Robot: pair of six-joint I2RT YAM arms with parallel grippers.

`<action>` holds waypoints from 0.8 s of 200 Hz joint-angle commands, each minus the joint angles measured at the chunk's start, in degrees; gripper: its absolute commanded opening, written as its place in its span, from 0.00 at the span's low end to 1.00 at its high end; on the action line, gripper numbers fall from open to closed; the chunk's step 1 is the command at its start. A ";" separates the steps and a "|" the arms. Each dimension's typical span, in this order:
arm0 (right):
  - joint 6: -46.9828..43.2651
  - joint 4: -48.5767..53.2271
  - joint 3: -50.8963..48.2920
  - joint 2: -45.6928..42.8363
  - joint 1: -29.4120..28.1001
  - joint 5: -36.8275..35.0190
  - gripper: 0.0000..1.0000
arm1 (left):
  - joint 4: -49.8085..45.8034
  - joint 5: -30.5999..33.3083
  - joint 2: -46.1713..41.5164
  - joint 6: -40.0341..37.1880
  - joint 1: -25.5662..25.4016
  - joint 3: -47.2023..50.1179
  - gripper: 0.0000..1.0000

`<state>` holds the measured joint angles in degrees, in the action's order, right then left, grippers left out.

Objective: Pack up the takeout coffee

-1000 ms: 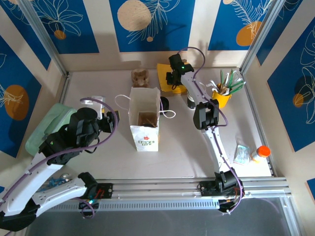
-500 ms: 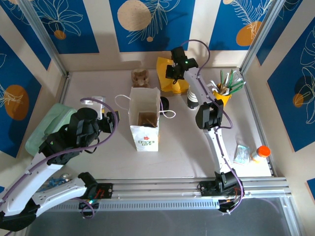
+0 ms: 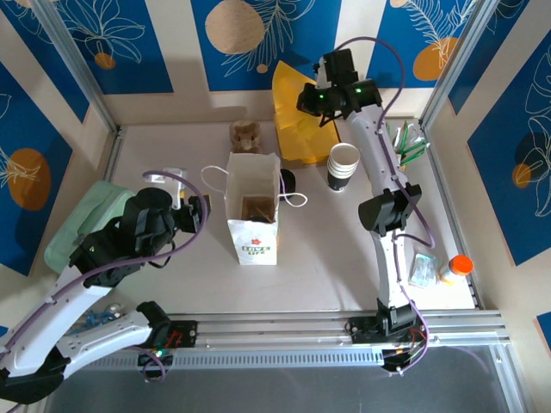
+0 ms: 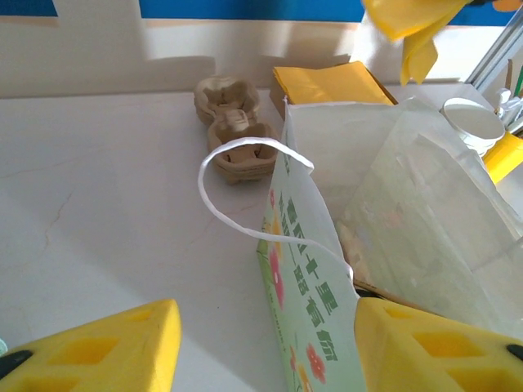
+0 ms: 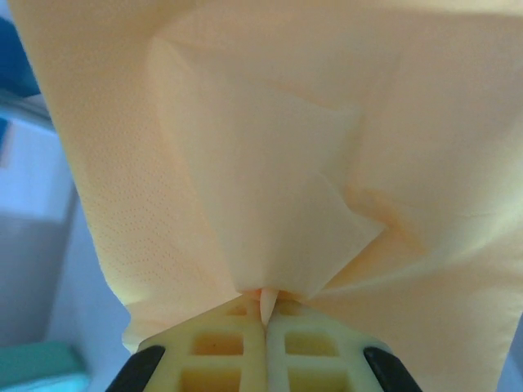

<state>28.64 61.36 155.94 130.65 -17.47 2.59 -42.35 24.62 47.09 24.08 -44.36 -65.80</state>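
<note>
The takeout coffee cups [image 3: 343, 165], a nested white stack with dark lower parts, stand right of the white paper bag [image 3: 254, 211]; their rim [image 4: 474, 122] also shows in the left wrist view. My right gripper [image 3: 315, 101] is raised near the back wall, shut [image 5: 265, 314] on a yellow napkin [image 5: 270, 147] that hangs [image 3: 288, 90] over the napkin stack [image 3: 303, 151]. My left gripper [image 4: 265, 351] is open, its yellow fingers [image 4: 90, 351] in the air around nothing. In the top view it sits left of the bag [image 3: 194, 215].
A brown pulp carrier [image 3: 245, 136] lies behind the bag, a black lid [image 3: 287, 181] beside it. A yellow cup of utensils [image 3: 394, 155] stands at the back right. A packet [image 3: 424, 269] and an orange-capped bottle [image 3: 456, 267] sit at the right edge. A green pad [image 3: 82, 219] lies left.
My right arm has risen and swung back with the yellow napkin, uncovering the cup stack. The left arm has not moved.
</note>
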 commanded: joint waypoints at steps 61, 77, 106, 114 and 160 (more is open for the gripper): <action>13.37 4.04 -8.37 -17.92 -2.56 26.48 0.00 | 2.67 -4.25 1.88 1.88 0.49 1.07 0.58; 15.45 3.35 -12.36 -21.04 -4.23 28.82 0.00 | 3.63 -3.35 0.75 2.31 0.50 1.87 0.58; 18.44 -0.78 -22.96 -27.27 -8.13 28.54 0.00 | 3.62 -1.74 -0.63 1.97 0.50 1.92 0.58; 19.29 -3.14 -26.20 -29.07 -9.25 28.44 0.00 | 3.40 -1.36 -0.80 1.81 0.50 1.74 0.58; 19.85 -7.24 -33.13 -33.80 -16.22 20.23 0.00 | 2.79 -0.05 -1.85 1.06 0.44 1.38 0.58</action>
<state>47.05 57.52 124.73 99.66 -30.89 26.79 -39.83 22.79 46.30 25.41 -44.36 -64.03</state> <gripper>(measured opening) 0.046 0.580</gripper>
